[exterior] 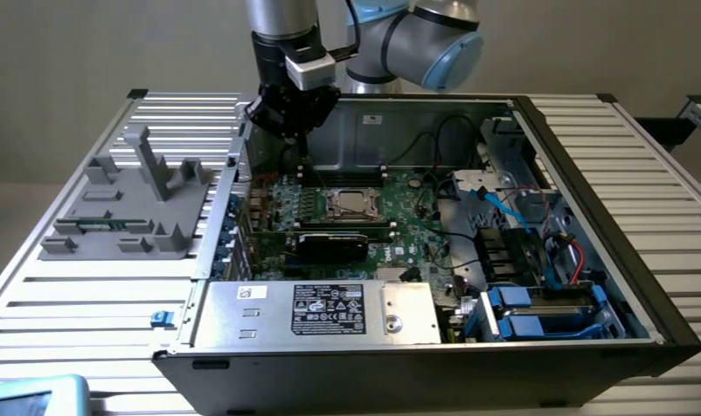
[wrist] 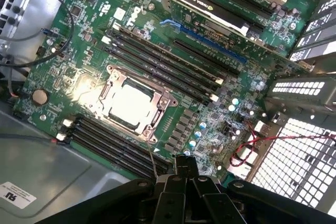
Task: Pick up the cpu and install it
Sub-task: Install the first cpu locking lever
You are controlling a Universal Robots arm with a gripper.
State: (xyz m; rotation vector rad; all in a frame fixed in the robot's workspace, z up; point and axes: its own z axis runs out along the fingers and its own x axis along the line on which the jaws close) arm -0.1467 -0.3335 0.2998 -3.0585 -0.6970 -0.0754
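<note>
The cpu (exterior: 353, 201) lies flat in its socket on the green motherboard (exterior: 414, 234), inside the open computer case (exterior: 627, 225) that stands on the ribbed metal desk (exterior: 84, 303). In the wrist view the cpu (wrist: 130, 103) shows a bright silver top under glare, with the socket's metal frame (wrist: 167, 100) set around its edges and rows of black memory slots (wrist: 163, 61) running along two opposite sides. The hand (exterior: 297, 139) hangs above the board at about eleven o'clock from the cpu in the exterior view, near the rear wall of the case and apart from the chip. From the wrist camera the hand (wrist: 184, 165) shows its two dark fingers pressed together with nothing between them, poised over the board just beside the end of a memory slot bank. A black graphics card (exterior: 333, 243) lies at about six o'clock from the cpu, and past it, also at six o'clock, sits the silver power supply (exterior: 315, 312) with its label. Blue drive bays (exterior: 512, 312) sit at about four o'clock. A grey fixture block (exterior: 131, 208) stands on the desk at nine o'clock from the case.
</note>
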